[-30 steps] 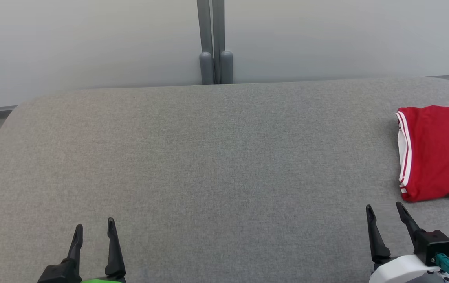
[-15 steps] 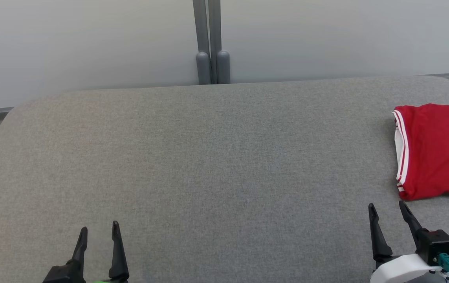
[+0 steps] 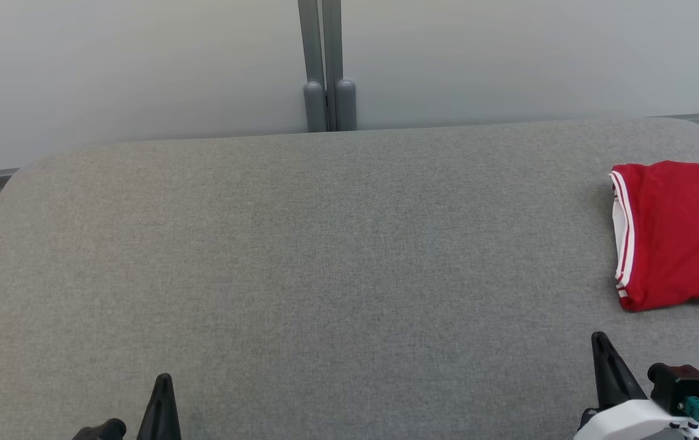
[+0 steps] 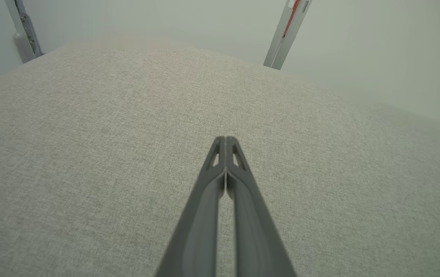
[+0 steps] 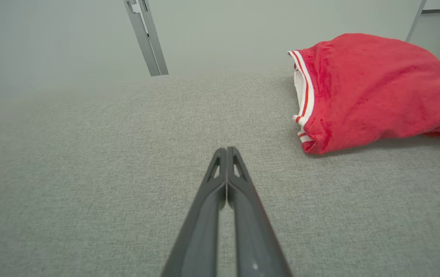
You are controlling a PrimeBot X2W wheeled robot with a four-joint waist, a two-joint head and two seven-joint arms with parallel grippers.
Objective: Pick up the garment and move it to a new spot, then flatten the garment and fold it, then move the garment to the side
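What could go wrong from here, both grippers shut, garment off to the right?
1. The garment runs past the head view's right border near the table corner; whether it overhangs can't be told, so it may slide off.
2. In the right wrist view it sits puffed, not flat; the fold could spring open.
3. The right gripper is shut and empty close to the striped hem; a sweep could snag it.
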